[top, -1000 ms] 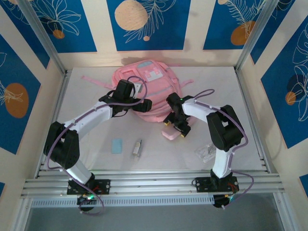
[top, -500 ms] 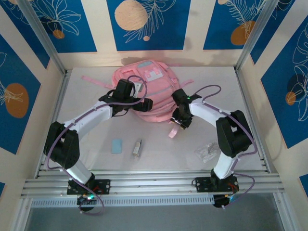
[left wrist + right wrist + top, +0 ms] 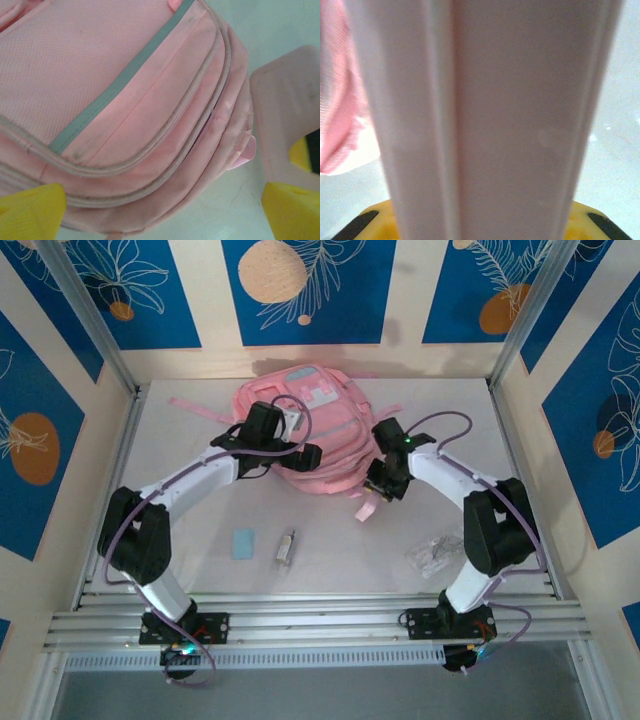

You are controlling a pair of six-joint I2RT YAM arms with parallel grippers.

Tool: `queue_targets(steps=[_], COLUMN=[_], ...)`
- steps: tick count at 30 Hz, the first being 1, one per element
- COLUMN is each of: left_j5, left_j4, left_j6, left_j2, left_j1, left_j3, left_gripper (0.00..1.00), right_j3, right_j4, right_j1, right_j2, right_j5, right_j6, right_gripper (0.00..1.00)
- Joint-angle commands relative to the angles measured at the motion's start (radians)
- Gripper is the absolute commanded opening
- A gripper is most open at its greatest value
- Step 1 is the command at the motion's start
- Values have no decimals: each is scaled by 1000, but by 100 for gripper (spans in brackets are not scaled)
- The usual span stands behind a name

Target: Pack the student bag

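Since a second ago: the right tool has closed on the pencil case and lifted it off the table, carrying it toward the bag's right edge. The left arm has barely shifted.

Right tool: gripping the flat pink pencil case by one end. In the top view the case hangs down and tilted beneath the fingers; in the right wrist view it stands between the yellow tips.

Left tool: wide open, holding nothing, poised over the near side of the bag.

Bag: lies flat at the far middle of the table, straps spread to either side, white patch uppermost. In the left wrist view the zip seams appear closed, though you cannot see a pull.

Handling, as judged: the bag is soft, floppy fabric, probably light, not fragile. It will sag and slide rather than hold an opening. Take it by a zip pull or a pocket's piped lip, not the broad panel, and keep the mouth held while the case goes in.
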Motion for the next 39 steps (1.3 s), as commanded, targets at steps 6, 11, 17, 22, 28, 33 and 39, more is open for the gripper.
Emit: queue_targets(steps=[6,11,17,22,28,33,39], left_j5=[-72,-183,-267,-267,-271,-323,-158], left_j4=[9,-37,-113,-167,-195,-208,-279], left_j6=[232,353,467,495,496,500,359], left_j2=[133,275,430,492,502,519,407], left_j1=[-61,-76,-82,-85,-86,-84,-72], left_j3=[143,285,416,449,451,479,529], left_gripper=[94,93,92,92,76,0,0], right_j3=[10,-75,-155,-188,-198,-202,-190], right_j4=[-16,70,120,146,198,252,316], right_j1=[-227,-353,-402,-417,-419,-405,-371], right_j2=[-160,-235,-290,-293,-272,-259,-257], right_j5=[-81,-209,-265,-283,-323,-359,-395], right_j6=[-150,-139,-132,-124,-101,-91,-108], right_gripper=[0,0,0,0,0,0,0])
